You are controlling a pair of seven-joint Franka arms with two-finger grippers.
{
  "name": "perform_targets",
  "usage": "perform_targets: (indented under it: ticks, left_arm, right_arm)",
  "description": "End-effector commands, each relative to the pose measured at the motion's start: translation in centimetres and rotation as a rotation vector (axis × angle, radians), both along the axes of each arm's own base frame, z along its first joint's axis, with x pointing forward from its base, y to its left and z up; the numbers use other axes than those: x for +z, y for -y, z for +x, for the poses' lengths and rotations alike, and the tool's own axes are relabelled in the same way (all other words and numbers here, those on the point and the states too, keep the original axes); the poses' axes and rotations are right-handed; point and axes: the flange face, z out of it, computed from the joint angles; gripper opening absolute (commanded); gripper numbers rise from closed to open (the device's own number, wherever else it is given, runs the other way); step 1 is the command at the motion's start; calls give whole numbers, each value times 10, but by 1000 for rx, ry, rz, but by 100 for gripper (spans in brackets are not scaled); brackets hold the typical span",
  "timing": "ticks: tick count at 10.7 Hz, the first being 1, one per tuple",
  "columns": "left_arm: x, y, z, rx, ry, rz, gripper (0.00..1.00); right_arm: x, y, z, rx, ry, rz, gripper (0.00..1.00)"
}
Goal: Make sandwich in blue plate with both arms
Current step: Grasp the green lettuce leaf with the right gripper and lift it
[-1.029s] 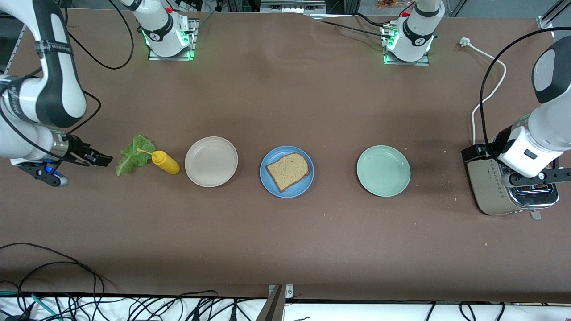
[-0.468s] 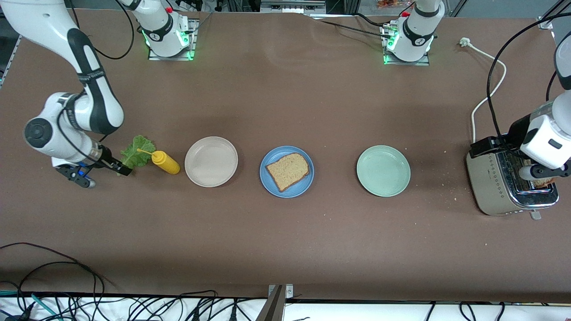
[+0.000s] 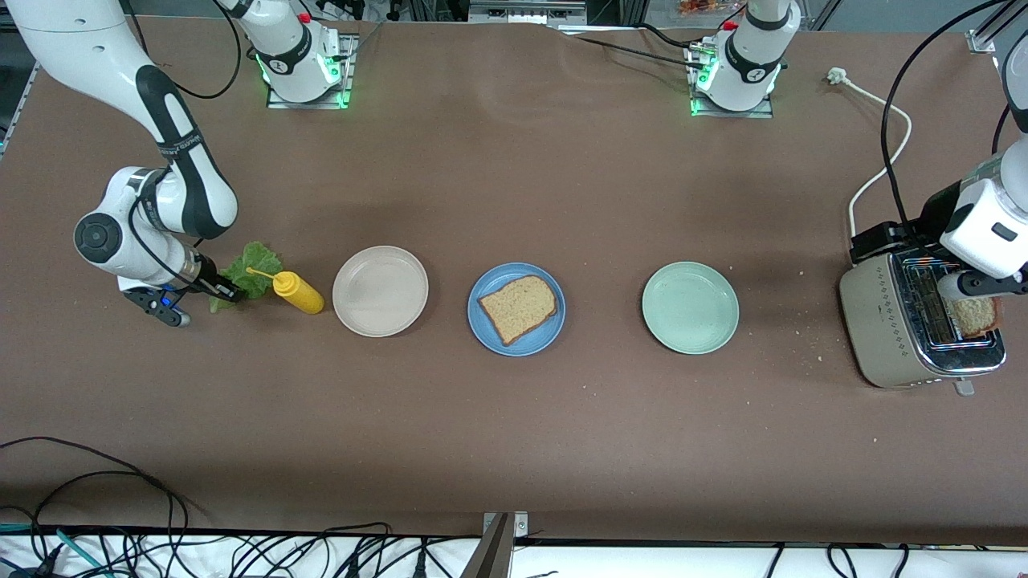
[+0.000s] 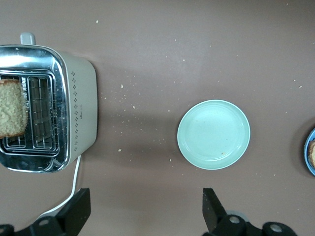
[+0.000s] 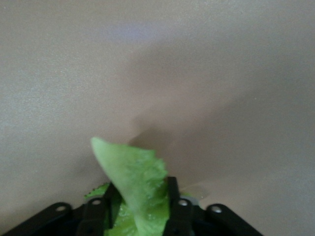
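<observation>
The blue plate sits mid-table with one slice of brown toast on it; its rim also shows in the left wrist view. A second slice stands in a slot of the toaster, also seen in the left wrist view. My left gripper hangs over the toaster, open and empty. The green lettuce leaf lies at the right arm's end. My right gripper is low at the leaf's end, closing on it, and the leaf curls up between the fingers.
A yellow mustard bottle lies against the lettuce. A beige plate and a pale green plate flank the blue plate. The toaster's white cable runs toward the left arm's base. Crumbs lie around the toaster.
My right gripper moved in from the table's end onto the lettuce and began closing on it. My left gripper rose off the toaster, uncovering the slice in the slot.
</observation>
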Motion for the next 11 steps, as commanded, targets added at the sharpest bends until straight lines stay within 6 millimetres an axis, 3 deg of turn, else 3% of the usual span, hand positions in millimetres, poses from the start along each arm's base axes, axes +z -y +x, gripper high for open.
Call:
perform_targets:
  ticks: [1, 3, 5, 9, 11]
  left_arm:
    - [10, -7, -12, -12, 7, -22, 100]
    - [6, -7, -10, -12, 3, -22, 100]
    - [6, -1, -9, -25, 3, -19, 100]
    - [15, -1, -8, -14, 25, -17, 100]
    - [21, -6, -8, -5, 37, -14, 100]
  right_arm:
    - [4, 3, -2, 31, 9, 7, 0]
    - [18, 14, 8, 76, 0, 6, 0]
    - [46, 27, 29, 120, -18, 8, 0]
    - [119, 53, 60, 166, -103, 32, 0]
    - [159, 55, 68, 186, -171, 62, 0]
